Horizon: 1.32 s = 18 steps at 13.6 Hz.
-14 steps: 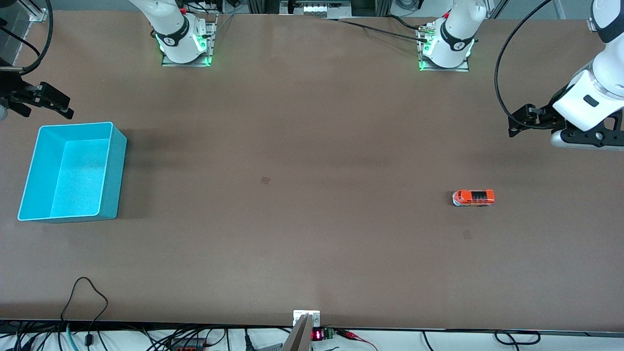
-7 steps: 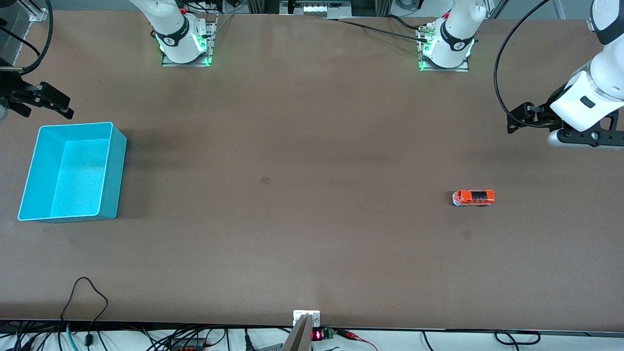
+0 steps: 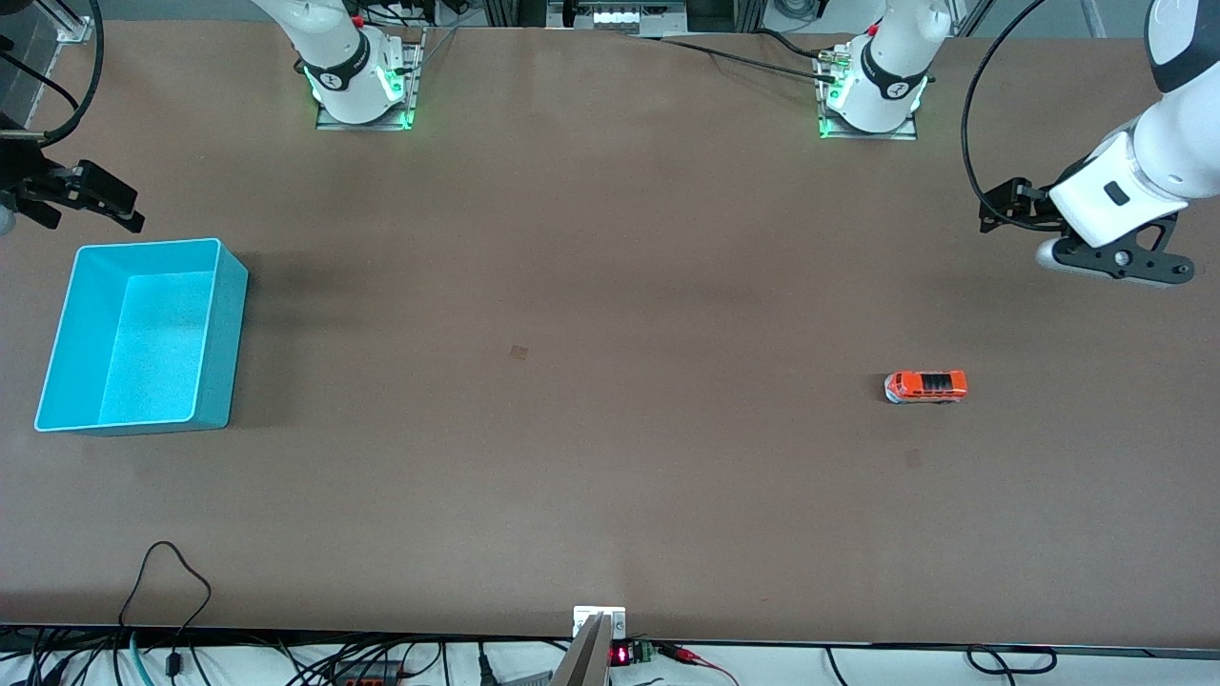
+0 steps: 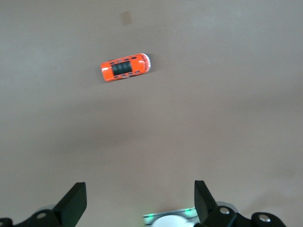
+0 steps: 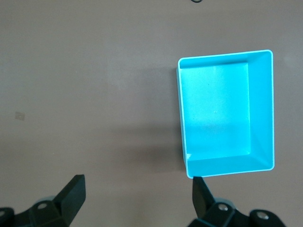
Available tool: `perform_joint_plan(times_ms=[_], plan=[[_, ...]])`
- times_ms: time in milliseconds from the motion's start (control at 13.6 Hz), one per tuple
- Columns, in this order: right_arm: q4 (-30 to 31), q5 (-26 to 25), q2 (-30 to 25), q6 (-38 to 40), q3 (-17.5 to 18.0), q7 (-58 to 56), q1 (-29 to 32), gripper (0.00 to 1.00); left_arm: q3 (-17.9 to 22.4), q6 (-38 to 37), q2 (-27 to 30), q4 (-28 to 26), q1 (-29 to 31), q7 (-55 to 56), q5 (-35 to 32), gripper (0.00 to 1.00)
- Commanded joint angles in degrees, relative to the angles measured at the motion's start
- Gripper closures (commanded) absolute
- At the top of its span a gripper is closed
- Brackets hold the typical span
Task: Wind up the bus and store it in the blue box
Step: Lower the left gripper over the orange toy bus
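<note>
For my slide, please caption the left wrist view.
Open left gripper above the bare table, with the orange bus untouched on it.

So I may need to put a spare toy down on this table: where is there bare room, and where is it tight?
The widest bare stretch lies between the blue box and the bus, mid-table. The strip nearer the front camera than both is bare too. The box itself holds nothing. Nowhere is crowded; just keep off the spots under the open left gripper and open right gripper, which hang over the table's ends.

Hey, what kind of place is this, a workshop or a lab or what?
Most likely a robotics lab: two arm bases bolted to a bare brown table, loose cables along its edge, and only a toy bus and blue box laid out.
</note>
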State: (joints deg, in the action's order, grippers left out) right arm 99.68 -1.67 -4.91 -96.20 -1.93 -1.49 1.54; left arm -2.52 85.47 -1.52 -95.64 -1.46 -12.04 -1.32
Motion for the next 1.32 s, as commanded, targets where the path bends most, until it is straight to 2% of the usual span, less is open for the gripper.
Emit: perform_joint_plan(times_ms=[0, 293, 514, 660, 880, 1027, 1247], plan=[[-0.27, 0.26, -0.19, 0.66, 0.08, 0.25, -0.04, 0.0, -0.2, -0.3, -1.47, 0.02, 0.93, -14.19, 0.09, 0.0], [-0.27, 0.26, -0.19, 0.66, 0.08, 0.17, 0.05, 0.0, -0.12, 5.04, -5.59, -1.82, 1.37, -35.2, -0.61, 0.0], [-0.27, 0.26, -0.1, 0.31, 0.08, 0.25, -0.04, 0.0, -0.12, 18.9, -6.21, -9.88, 3.3, -47.94, -0.87, 0.0], [-0.19, 0.26, -0.1, 0.22, 0.08, 0.34, 0.05, 0.0, -0.12, 29.45, -9.27, -14.29, 4.8, -58.22, -0.87, 0.0], [0.34, 0.26, -0.19, 0.05, -0.01, 0.34, 0.05, 0.0, -0.11, 42.11, -16.83, -15.1, 6.99, -71.33, -0.87, 0.0], [0.6, 0.26, -0.01, -0.3, -0.01, 0.34, 0.22, 0.0, -0.12, 47.66, -21.05, -15.54, 8.57, -75.75, -0.87, 0.0], [0.78, 0.35, 1.3, -1.27, -0.01, 0.34, 0.31, 0.0, -0.2, 58.12, -22.3, -20.28, 8.84, -78.13, -0.87, 0.0]])
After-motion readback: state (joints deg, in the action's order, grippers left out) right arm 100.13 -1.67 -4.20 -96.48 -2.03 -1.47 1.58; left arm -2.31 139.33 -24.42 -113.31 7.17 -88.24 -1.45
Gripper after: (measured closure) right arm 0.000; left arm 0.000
